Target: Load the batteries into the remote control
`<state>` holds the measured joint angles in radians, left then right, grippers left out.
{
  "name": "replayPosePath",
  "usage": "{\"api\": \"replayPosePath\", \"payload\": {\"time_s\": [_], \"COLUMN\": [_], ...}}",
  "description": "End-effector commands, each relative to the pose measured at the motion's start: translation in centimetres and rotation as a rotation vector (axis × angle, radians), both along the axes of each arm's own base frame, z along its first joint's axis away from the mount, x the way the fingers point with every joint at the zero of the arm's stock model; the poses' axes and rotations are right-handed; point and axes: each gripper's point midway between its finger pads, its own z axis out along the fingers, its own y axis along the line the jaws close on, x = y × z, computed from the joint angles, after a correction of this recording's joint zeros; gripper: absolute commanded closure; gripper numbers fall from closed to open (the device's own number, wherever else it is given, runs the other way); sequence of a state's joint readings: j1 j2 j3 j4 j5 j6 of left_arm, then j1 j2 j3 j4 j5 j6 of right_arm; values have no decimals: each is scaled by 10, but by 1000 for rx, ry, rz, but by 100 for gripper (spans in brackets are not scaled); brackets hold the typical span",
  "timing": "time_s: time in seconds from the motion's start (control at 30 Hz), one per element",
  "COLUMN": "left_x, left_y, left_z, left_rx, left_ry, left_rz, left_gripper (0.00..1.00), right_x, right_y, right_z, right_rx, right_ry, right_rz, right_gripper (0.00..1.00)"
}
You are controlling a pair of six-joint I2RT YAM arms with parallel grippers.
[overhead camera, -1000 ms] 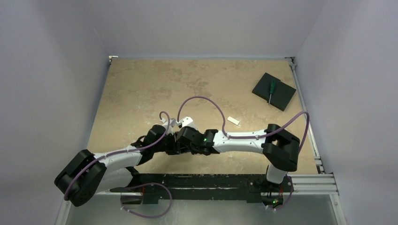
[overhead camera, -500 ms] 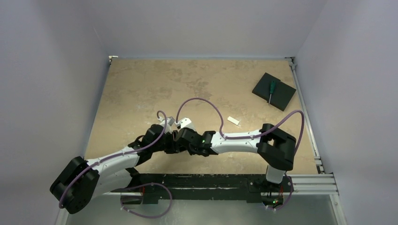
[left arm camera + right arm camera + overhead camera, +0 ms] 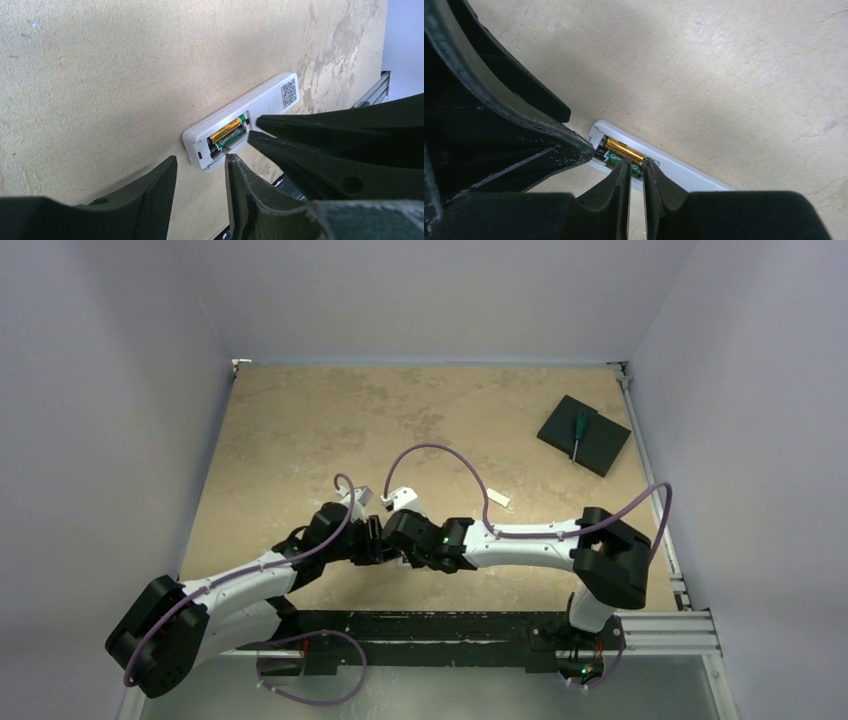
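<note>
1. remote control (image 3: pixel 260 107): white plastic shell, smooth with a soft sheen
2. batteries (image 3: pixel 227 134): one in glossy gold metallic wrap, one in glossy green wrap with white print
3. table (image 3: pixel 100 75): beige mottled top, matt, finely rough
4. left gripper (image 3: pixel 199 165): black matt plastic, one finger (image 3: pixel 150 200) faced with a finely ribbed pad
5. right gripper (image 3: pixel 635 165): black matt plastic, faintly grainy

Top view: even, diffuse overhead light. Table (image 3: pixel 300 420) mid-bright, walls tinted lilac, soft shadows under the arms at the near side. Focus sharp across the frame.

Left wrist view: table brightly lit. Remote control (image 3: pixel 265 105) crisp, gold battery (image 3: pixel 224 134) carrying a small sheen. Left gripper's fingers (image 3: pixel 125 210) near the lens are soft and underexposed.

Right wrist view: dimmer. Right gripper's fingers (image 3: pixel 664 200) blurred, black detail lost, shadow pooled beneath them.
</note>
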<state>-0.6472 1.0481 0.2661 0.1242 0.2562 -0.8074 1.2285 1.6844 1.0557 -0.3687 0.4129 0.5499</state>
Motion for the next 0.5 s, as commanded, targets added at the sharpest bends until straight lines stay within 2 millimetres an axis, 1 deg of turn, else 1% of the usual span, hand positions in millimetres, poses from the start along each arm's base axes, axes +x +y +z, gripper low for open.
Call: {"api": "replayPosePath", "payload": {"time_s": [0.0,0.27,0.4,0.47], "left_x": [13,17,22,25], "left_y": [-3,-1,-4,-7], "left_z": [21,30,35,37], "left_rx": [-14,-2,7,10], "left_ry": [-60,-72,-81,-83], "left_rz": [10,23,18,11], "left_gripper": [60,58,57,56], "right_x": [14,27,23,18], "right_y": [-12,-40,-49,-53], "right_z": [29,47,49,46], "right_rx": [14,-1,21,25], "right_ry": [-79,-126,-106,-88], "right_rz": [-46,-85,-83,-80], "right_gripper": [76,65,63,63]}}
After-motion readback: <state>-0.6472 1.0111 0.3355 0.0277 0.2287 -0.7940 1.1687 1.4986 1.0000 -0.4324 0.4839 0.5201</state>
